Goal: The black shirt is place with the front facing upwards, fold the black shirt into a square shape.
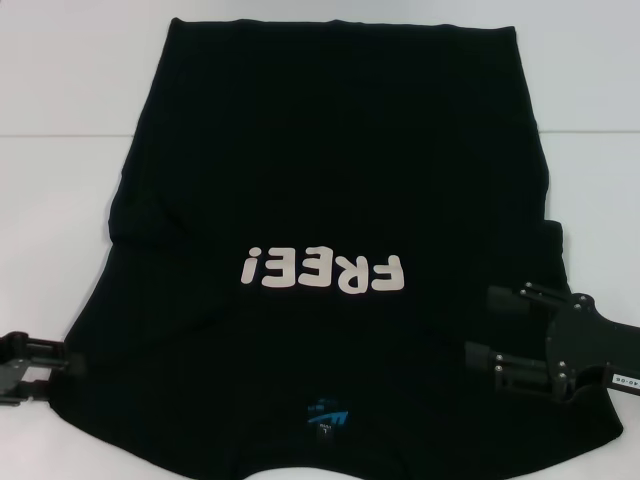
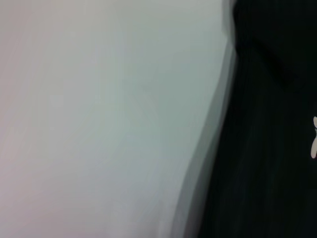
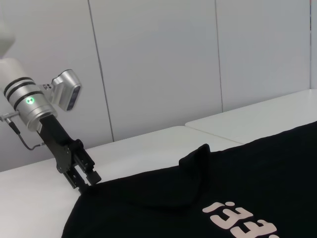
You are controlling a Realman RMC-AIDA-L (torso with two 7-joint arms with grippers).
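Note:
The black shirt (image 1: 330, 170) lies spread on the white table (image 1: 50, 200), front up, with its white "FREE!" print (image 1: 322, 270) and its blue neck label (image 1: 325, 420) towards me. My left gripper (image 1: 62, 372) sits low at the shirt's near left edge, open, its fingertips at the cloth's border; the right wrist view shows the left gripper (image 3: 88, 179) touching that corner. My right gripper (image 1: 478, 328) hovers open over the shirt's near right side, fingers pointing inwards. The left wrist view shows the shirt's edge (image 2: 267, 148) against the table and a bit of the white print.
A seam in the table top (image 1: 60, 135) runs across behind the shirt's middle. A small ridge of cloth (image 3: 198, 156) stands up near the left sleeve. A pale panelled wall (image 3: 163, 64) rises behind the table.

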